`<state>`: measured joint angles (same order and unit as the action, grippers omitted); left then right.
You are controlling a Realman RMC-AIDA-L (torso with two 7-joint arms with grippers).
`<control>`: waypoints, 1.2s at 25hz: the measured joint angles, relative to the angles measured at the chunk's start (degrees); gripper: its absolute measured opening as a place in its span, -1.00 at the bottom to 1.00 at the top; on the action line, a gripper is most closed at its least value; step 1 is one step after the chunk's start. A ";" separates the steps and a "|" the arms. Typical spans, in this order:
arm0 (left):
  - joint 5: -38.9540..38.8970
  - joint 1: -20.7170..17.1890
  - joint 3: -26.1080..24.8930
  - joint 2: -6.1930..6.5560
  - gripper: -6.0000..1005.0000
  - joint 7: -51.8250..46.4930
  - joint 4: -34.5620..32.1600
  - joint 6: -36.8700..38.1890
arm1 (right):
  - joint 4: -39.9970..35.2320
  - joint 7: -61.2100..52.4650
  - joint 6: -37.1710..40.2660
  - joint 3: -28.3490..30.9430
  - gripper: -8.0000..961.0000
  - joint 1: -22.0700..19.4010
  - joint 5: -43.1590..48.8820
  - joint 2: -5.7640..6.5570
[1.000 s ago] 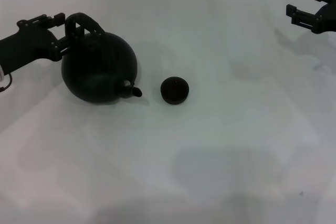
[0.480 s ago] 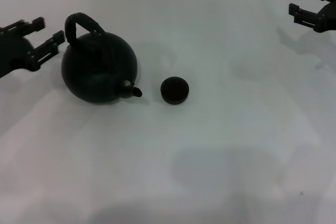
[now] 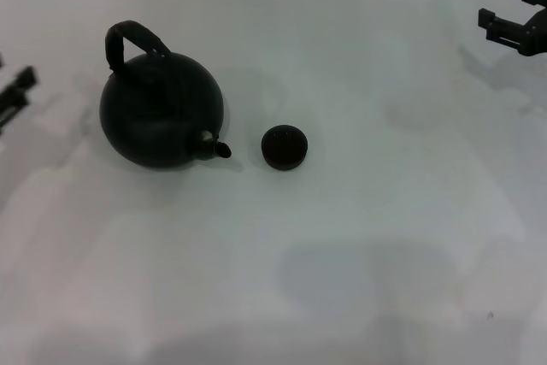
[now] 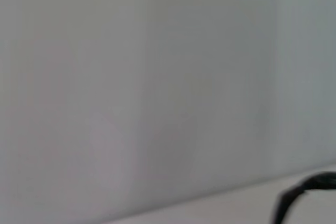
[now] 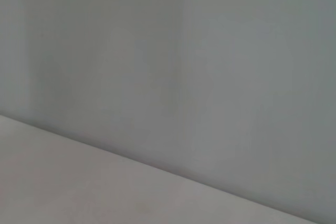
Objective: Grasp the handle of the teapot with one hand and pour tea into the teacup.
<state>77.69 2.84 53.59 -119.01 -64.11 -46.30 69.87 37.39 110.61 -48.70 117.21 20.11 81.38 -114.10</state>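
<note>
The black round teapot (image 3: 161,117) stands upright on the white table (image 3: 367,237), at the left in the head view. Its arched handle (image 3: 137,37) rises at its far side and its short spout (image 3: 219,150) points right, toward the small black teacup (image 3: 283,146) a short way off. My left gripper (image 3: 12,91) is at the far left edge, open and empty, well clear of the handle. My right gripper (image 3: 513,19) is open and empty at the far right back. A dark curved shape (image 4: 302,195) shows in the left wrist view; I cannot tell what it is.
Both wrist views show mostly a plain grey wall above the table's far edge. Nothing else stands on the white table.
My left gripper has let go of the teapot's handle and drawn back to the left edge of view. The right gripper has drifted slightly right. The teapot and the cup have not moved.
</note>
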 joint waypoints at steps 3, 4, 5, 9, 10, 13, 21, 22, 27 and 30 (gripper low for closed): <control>-3.91 -1.67 -2.92 -0.02 0.09 2.24 1.05 -0.01 | -0.01 0.83 0.02 0.06 0.75 -0.38 -0.11 0.02; -4.79 -1.91 -3.69 -0.01 0.09 2.55 1.65 0.08 | 0.07 1.38 0.00 0.30 0.75 -0.61 -0.29 0.00; -6.06 -2.21 -5.37 0.04 0.09 2.99 2.81 0.17 | 0.15 1.89 -0.03 0.71 0.75 -0.87 -0.40 -0.06; -9.42 -2.51 -12.13 0.03 0.09 5.01 7.07 0.77 | 0.30 2.95 -1.71 4.24 0.75 -1.67 -0.65 -0.31; -10.52 -2.52 -13.70 0.01 0.09 5.93 8.57 1.20 | 0.14 3.06 -2.58 5.52 0.75 -1.89 -0.82 -0.33; -13.27 -2.38 -17.76 0.06 0.09 8.35 12.57 2.15 | -0.27 4.20 -4.62 8.09 0.75 -2.78 -2.95 -0.36; -14.10 -1.81 -23.09 0.10 0.08 12.95 17.56 2.31 | -10.75 27.96 -18.37 8.95 0.75 -5.65 -27.13 -0.44; -14.31 -1.78 -23.11 0.10 0.08 13.33 17.84 2.20 | -12.71 30.70 -20.72 8.81 0.75 -5.65 -29.71 -0.47; -17.64 -1.35 -23.17 0.11 0.08 17.38 20.70 2.24 | -16.27 35.12 -23.11 8.36 0.75 -5.23 -31.75 -0.66; -18.79 -0.87 -23.20 0.07 0.08 20.10 22.21 2.36 | -19.39 39.18 -22.23 8.40 0.75 -4.21 -31.91 -0.85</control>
<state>58.90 1.97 30.39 -118.94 -44.01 -24.08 72.23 18.00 149.78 -70.93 125.62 15.90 49.48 -114.95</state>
